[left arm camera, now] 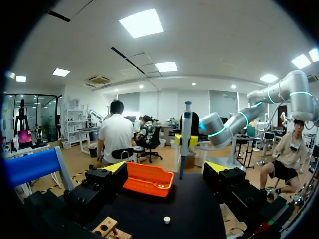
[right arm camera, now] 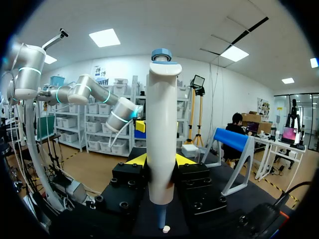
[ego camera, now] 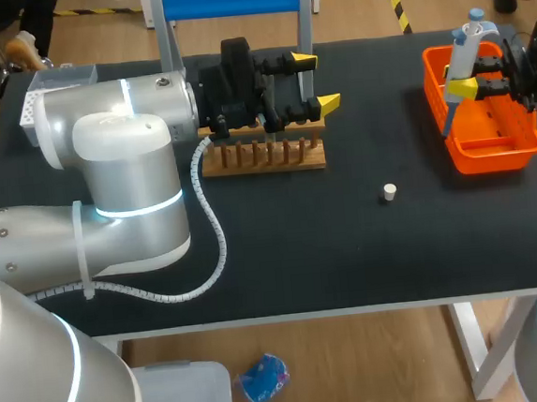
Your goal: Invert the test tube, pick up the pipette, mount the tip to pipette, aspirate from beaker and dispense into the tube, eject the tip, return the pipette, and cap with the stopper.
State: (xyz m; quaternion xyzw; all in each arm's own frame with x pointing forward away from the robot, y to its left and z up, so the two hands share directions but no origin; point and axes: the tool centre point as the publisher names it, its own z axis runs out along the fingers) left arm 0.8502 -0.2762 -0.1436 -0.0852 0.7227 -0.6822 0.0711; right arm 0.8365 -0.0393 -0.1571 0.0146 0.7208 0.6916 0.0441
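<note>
The right gripper (right arm camera: 160, 160) was clamped on the one pipette (right arm camera: 161, 124), which stood upright between its fingers above the one orange basket (ego camera: 491, 158); the pick-up step seemed in hand. The left gripper (ego camera: 317, 82) hung with fingers apart and empty, well above the one wooden rack (ego camera: 263, 162); one white stopper (ego camera: 390, 191) lay on the table (ego camera: 301, 254), ahead of both grippers and well apart from each. No tube, tip or beaker could be made out; next, I judged, the pipette was to be let go by the right gripper.
</note>
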